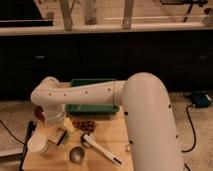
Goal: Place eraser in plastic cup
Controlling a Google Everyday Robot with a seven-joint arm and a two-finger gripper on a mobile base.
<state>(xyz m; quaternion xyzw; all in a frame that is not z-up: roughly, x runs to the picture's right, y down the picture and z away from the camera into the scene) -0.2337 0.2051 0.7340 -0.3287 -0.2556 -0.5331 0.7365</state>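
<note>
The plastic cup (38, 143), a small cream-white tumbler, stands upright near the front left of the wooden table (107, 132). My gripper (58, 131) hangs at the end of the white arm just right of and slightly behind the cup, low over the table. A pale yellowish piece (67, 125) shows at the gripper; I cannot tell whether it is the eraser. Nor can I tell whether the eraser is otherwise in view.
A shiny grey metal cup (76, 155) stands right of the plastic cup. A white-handled utensil (101, 149) lies diagonally at front centre. A dark reddish clump (84, 124) sits behind it. A green tray (93, 101) is at the back. My large white arm (150, 125) covers the table's right side.
</note>
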